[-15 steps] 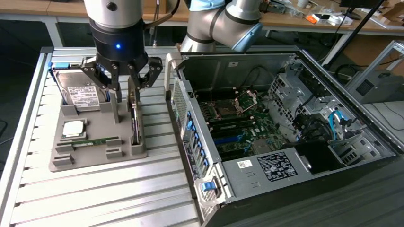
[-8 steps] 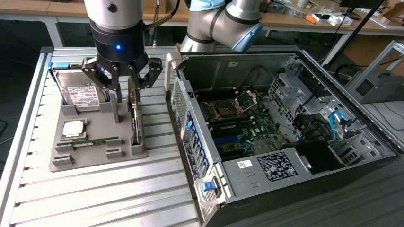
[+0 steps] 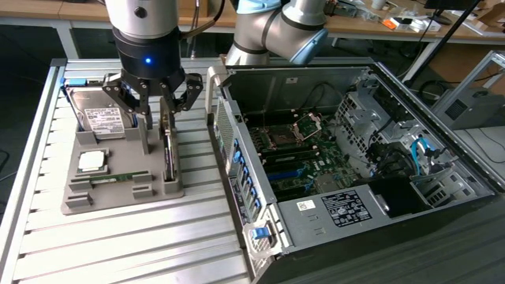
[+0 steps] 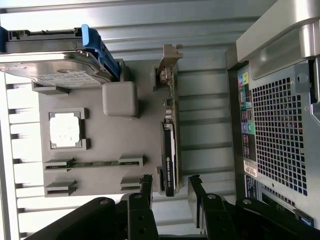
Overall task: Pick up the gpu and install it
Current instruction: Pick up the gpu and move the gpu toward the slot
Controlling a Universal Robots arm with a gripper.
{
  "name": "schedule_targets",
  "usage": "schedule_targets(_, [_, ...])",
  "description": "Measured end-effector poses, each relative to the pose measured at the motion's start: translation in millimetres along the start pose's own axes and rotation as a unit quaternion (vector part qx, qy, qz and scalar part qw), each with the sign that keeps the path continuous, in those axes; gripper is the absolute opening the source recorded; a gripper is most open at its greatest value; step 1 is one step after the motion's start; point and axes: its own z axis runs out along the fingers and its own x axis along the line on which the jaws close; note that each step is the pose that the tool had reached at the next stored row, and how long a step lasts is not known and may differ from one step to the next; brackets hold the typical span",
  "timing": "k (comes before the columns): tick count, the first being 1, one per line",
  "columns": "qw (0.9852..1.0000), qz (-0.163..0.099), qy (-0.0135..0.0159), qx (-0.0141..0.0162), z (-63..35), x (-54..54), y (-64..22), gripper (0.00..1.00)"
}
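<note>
The gpu (image 3: 168,148) stands on its long edge in a slot at the exterior view's right side of a grey parts holder (image 3: 118,192). In the wrist view the gpu (image 4: 169,150) is a thin dark card with a silver end bracket (image 4: 168,62). My gripper (image 3: 163,111) hangs just above the card. It is open, with one black finger (image 4: 146,182) on each side of the card's near end and a gap showing on both sides. The open computer case (image 3: 347,195) lies to the exterior view's right, with its motherboard (image 3: 304,157) exposed.
The holder (image 4: 110,135) also carries a silver hard drive (image 3: 101,115) in a blue frame, a processor chip (image 3: 92,160) and a green memory stick (image 3: 118,176). The case's perforated rear wall (image 4: 280,130) stands close beside the holder. Everything rests on a slatted aluminium table (image 3: 118,242).
</note>
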Motion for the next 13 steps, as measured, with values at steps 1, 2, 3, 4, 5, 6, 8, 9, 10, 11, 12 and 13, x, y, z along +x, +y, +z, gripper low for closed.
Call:
schedule_targets(1, [1.0000,0.000,0.0000,0.0000,0.3,0.0,0.0,0.42])
schedule_targets(2, [1.0000,0.000,0.0000,0.0000,0.5,0.0,0.0,0.42])
schedule_targets(3, [1.0000,0.000,0.0000,0.0000,0.7,0.0,0.0,0.42])
schedule_targets(4, [1.0000,0.000,0.0000,0.0000,0.9,0.0,0.0,0.42])
schedule_targets(5, [1.0000,0.000,0.0000,0.0000,1.1,0.0,-0.1,0.42])
schedule_targets(6, [1.0000,0.000,0.0000,0.0000,1.3,0.0,-0.1,0.42])
schedule_targets(8, [1.0000,0.000,0.0000,0.0000,1.7,0.0,-0.1,0.42])
schedule_targets(9, [1.0000,0.000,0.0000,0.0000,1.9,0.0,-0.1,0.42])
schedule_targets(10, [1.0000,0.000,0.0000,0.0000,2.1,0.0,-0.1,0.42])
schedule_targets(11, [1.0000,0.000,0.0000,0.0000,2.4,0.1,-0.1,0.42])
schedule_targets(12, [1.0000,0.000,0.0000,0.0000,2.7,0.1,-0.1,0.42])
schedule_targets(13, [1.0000,0.000,0.0000,0.0000,2.9,0.1,-0.1,0.42])
